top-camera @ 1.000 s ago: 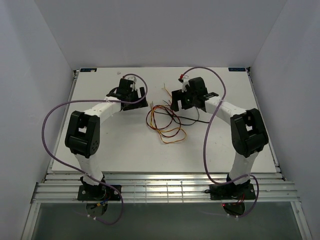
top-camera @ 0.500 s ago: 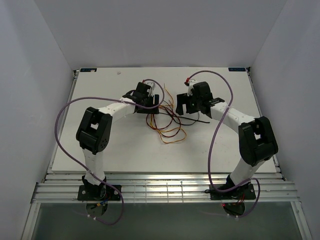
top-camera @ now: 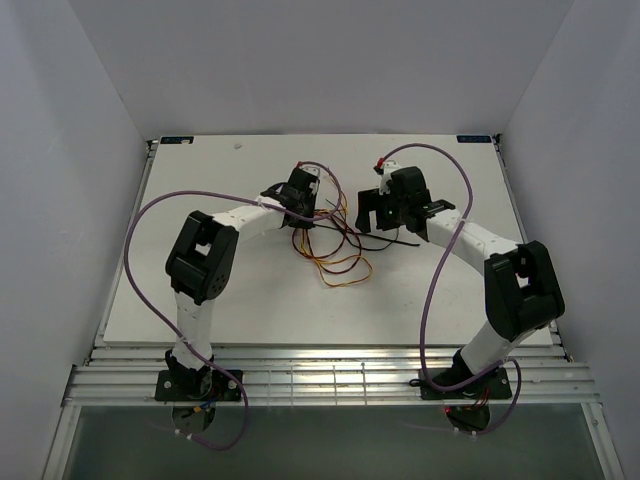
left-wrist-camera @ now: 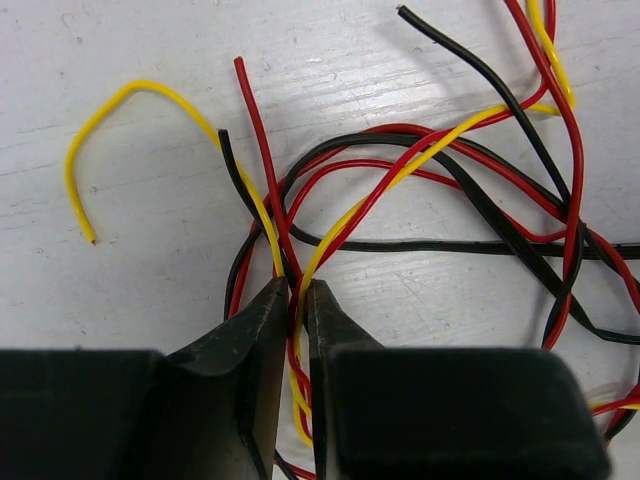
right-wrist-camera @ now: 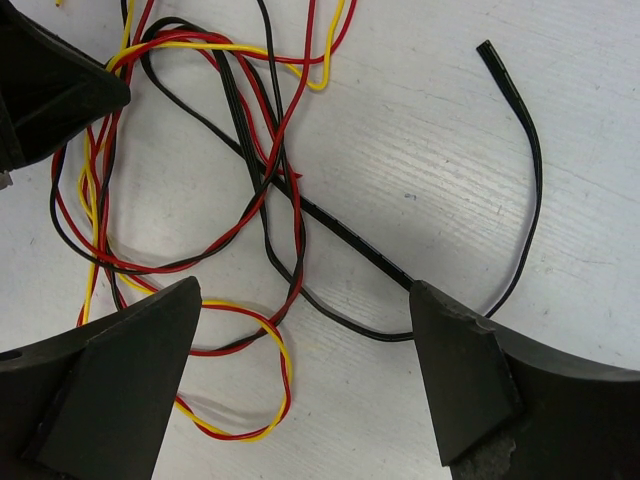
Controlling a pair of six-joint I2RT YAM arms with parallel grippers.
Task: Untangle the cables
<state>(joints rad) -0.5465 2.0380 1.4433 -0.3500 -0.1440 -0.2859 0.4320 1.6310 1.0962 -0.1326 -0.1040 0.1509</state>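
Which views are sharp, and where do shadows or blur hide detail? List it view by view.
Top external: even, soft light, no glare, but the cables are too thin to trace. Left wrist: cables crisp, faint shadows on the table; the left gripper is a black, featureless mass. Right wrist: wires sharp; the right gripper is dark, its edges soft.

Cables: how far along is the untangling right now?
Nothing looks separated: the cables lie in one red, yellow and black tangle. In hand: the left gripper pinches yellow and red strands at the tangle's edge; the right gripper hovers open above it. Left: pulling every wire apart.
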